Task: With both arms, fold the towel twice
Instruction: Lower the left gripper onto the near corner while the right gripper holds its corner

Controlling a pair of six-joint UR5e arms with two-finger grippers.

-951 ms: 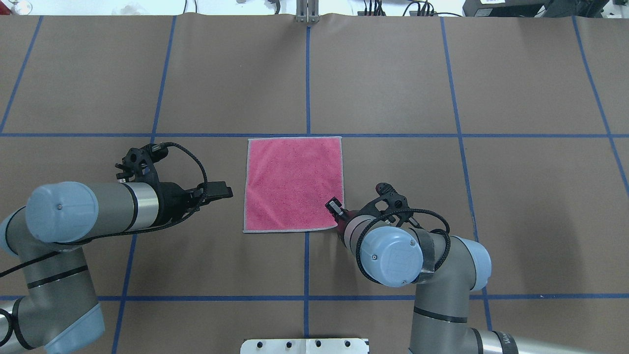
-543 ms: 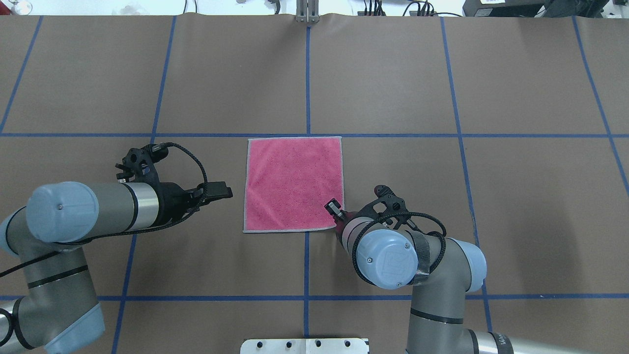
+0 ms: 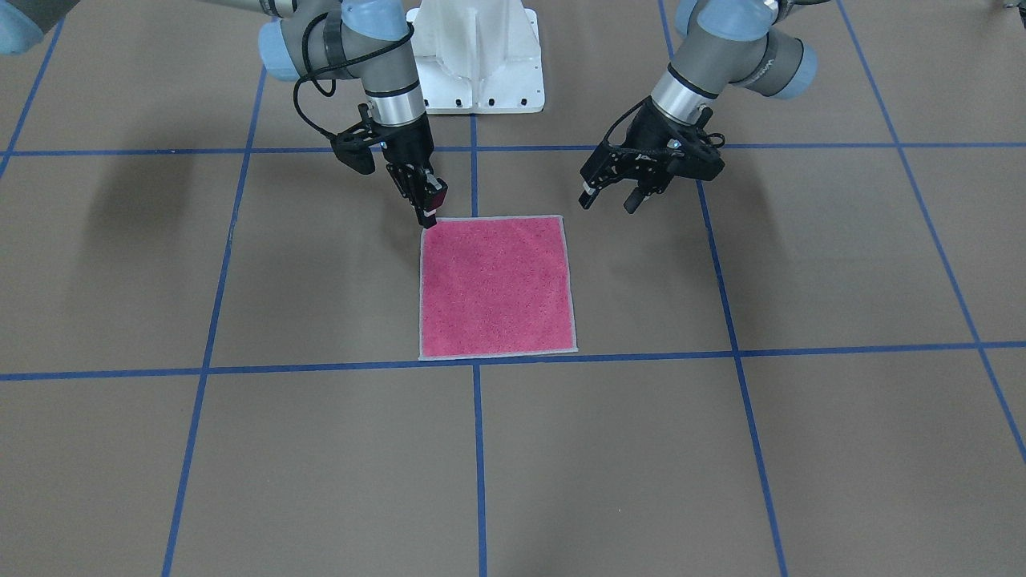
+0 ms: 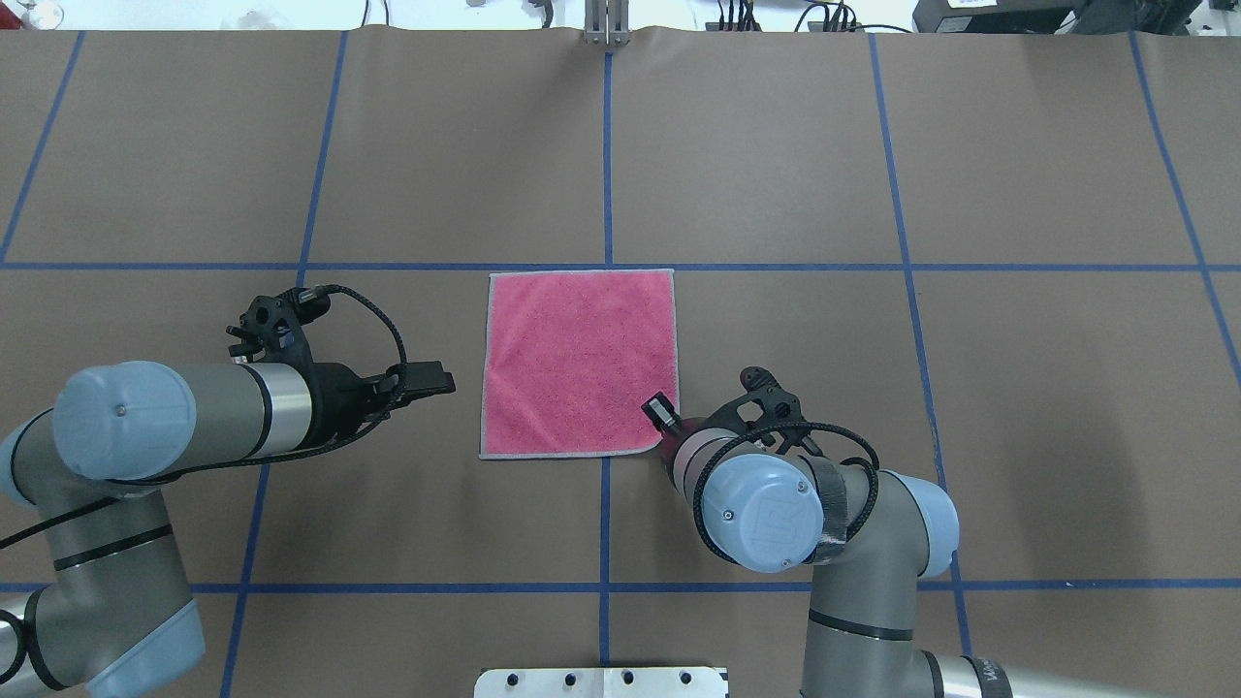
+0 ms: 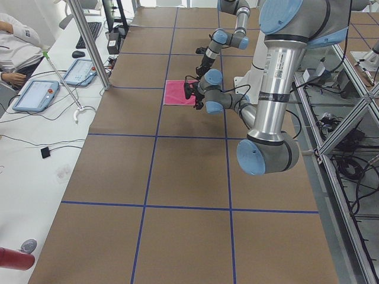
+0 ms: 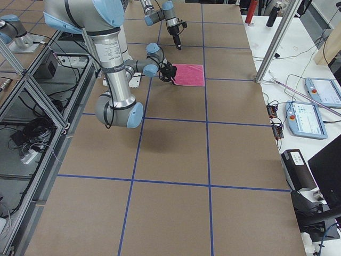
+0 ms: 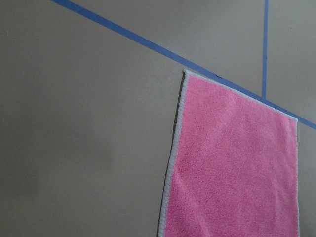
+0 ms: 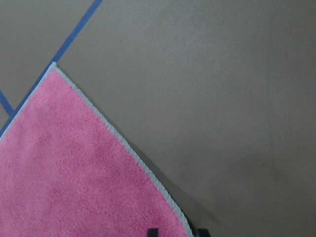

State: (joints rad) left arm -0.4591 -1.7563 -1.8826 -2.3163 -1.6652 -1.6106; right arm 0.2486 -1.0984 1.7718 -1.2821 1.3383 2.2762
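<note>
**Right gripper** (image 3: 425, 207): fingertips (image 8: 153, 232) slightly parted, set astride the light grey border of the towel (image 4: 579, 364) at the corner nearest the robot on its right. Nothing is pinched yet.

**Left gripper** (image 3: 611, 191): fingers spread and empty, hovering apart from the towel's left edge.

**Towel:** flat, pink face up, at the table's middle, with its far edge along a blue tape line (image 4: 776, 267).

**Step in hand, as judged:** taking the two near corners. A good grasp pinches the border only, low enough to catch cloth without dragging it. The left gripper should take the matching corner before either lifts, so the fold runs straight.

**Hidden:** overhead, the right arm's wrist (image 4: 693, 451) covers the right corner. The left wrist view shows no fingers.
</note>
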